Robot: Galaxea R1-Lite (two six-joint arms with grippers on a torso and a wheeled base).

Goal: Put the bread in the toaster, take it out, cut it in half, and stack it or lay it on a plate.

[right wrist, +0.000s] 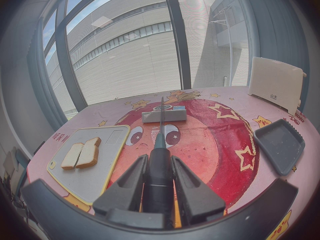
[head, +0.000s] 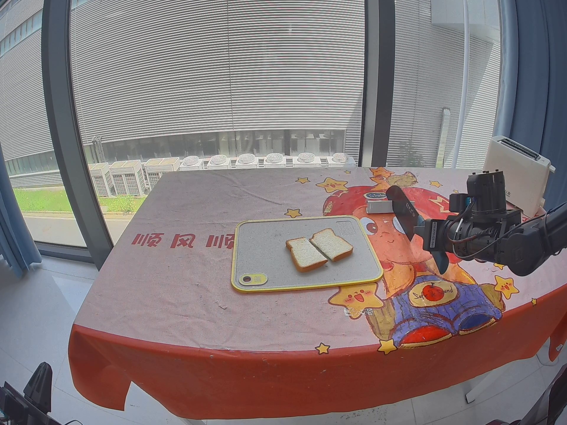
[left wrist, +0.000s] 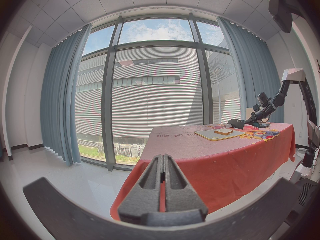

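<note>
Desk [head: 177, 302], cartoon-print cloth. Grey cutting board [head: 266, 255], yellow rim, centre: two bread halves [head: 306, 253] lying flat, side by side, touching. Right of board: right pincer [head: 434, 234] clasping dark-bladed knife [head: 403, 208] above the cloth. Small grey holder [head: 378, 206] behind the blade. Cream toaster [head: 520, 172], far right corner.

Black right arm [head: 520, 243] with rounded joints, black cables [head: 458, 222] looped at the wrist, boxy black camera [head: 487, 189], pale grey upper link [left wrist: 293, 74], right gripper [right wrist: 159, 160] and left gripper [left wrist: 163, 160] of matte dark-grey wedge fingers [left wrist: 150, 184] with triangular hollows
</note>
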